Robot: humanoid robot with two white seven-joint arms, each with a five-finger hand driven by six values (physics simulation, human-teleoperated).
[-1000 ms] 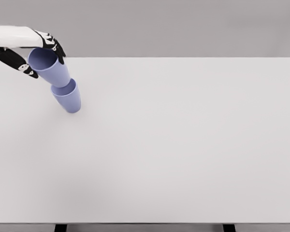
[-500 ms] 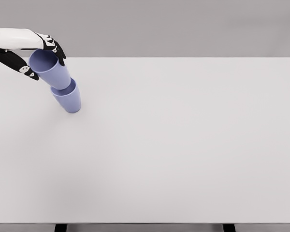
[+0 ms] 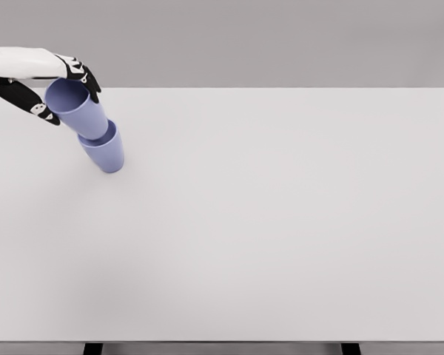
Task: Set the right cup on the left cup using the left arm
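Two lavender-blue cups sit at the table's far left. The lower cup (image 3: 105, 153) stands on the white table (image 3: 266, 214). The upper cup (image 3: 78, 109) is tilted, with its base inside the lower cup's mouth. My left hand (image 3: 63, 89) comes in from the left edge and is shut on the upper cup's rim, thumb on the near side and fingers on the far side. The right arm is out of view.
The white table fills most of the view, with its back edge just behind the cups. A plain grey wall stands behind it. Two dark table legs show at the bottom edge.
The left hand and the upper cup have shifted slightly right and down, setting the cup a little deeper into the lower cup. The lower cup has stayed put.
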